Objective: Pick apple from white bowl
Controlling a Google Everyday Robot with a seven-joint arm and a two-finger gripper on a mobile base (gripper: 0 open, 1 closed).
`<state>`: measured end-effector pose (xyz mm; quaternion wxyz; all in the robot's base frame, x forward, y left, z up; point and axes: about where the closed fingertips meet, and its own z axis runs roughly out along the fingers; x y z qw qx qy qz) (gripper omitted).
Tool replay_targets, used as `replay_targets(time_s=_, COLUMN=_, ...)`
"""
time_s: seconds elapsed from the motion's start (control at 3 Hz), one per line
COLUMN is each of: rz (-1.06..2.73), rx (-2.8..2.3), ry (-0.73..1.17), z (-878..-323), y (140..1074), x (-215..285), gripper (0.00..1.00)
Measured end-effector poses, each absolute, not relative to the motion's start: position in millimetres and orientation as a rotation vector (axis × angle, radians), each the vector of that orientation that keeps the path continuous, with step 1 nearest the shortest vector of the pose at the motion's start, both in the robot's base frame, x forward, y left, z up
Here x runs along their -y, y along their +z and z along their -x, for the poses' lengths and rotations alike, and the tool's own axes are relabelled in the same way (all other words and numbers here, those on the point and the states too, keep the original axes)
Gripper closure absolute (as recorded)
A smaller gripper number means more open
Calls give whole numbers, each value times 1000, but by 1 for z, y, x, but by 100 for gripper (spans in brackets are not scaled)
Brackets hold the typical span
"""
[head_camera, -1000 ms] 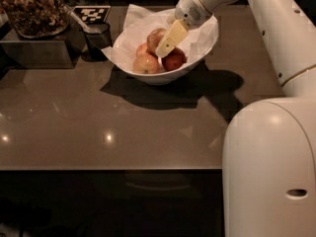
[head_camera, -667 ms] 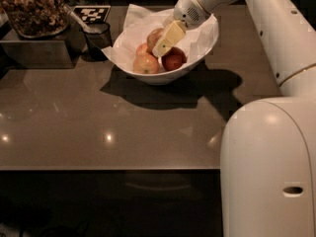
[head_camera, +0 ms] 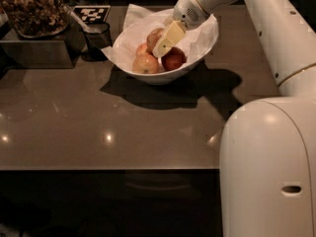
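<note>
The white bowl [head_camera: 197, 58] stands on the brown table at the back centre, lined with crumpled white paper. Several apples lie in it. The golden-yellow apple with a reddish blush [head_camera: 154, 35] sits at the top of the pile. A deep red apple [head_camera: 175, 59] lies to the right and an orange-red apple [head_camera: 145, 63] at the front left. My gripper [head_camera: 163, 44] reaches down into the bowl from the upper right. Its cream tip lies right against the right side of the golden apple, between it and the deep red apple.
A small dark cup [head_camera: 97, 34] stands just left of the bowl. Behind it is a black-and-white tag card [head_camera: 92, 14]. A container of brown dried bits [head_camera: 32, 9] sits on a dark box [head_camera: 34, 51] at the far left. My white body [head_camera: 269, 167] fills the right foreground.
The gripper has shifted slightly to the left, closer against the golden apple. The apples and the bowl have not visibly moved.
</note>
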<state>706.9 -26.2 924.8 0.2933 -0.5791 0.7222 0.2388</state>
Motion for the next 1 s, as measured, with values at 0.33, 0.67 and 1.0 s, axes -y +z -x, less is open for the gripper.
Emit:
replay_targets(time_s=0.33, rz=1546, rx=-1934, ry=652, z=-712, y=915, x=22, gripper=10)
replay_targets(time_s=0.67, rz=1553, rx=-1943, ry=661, z=-716, y=908, x=18, gripper=24)
replay_targets(time_s=1.0, rz=1550, rx=-1944, ry=661, z=-720, y=905, x=16, gripper=43)
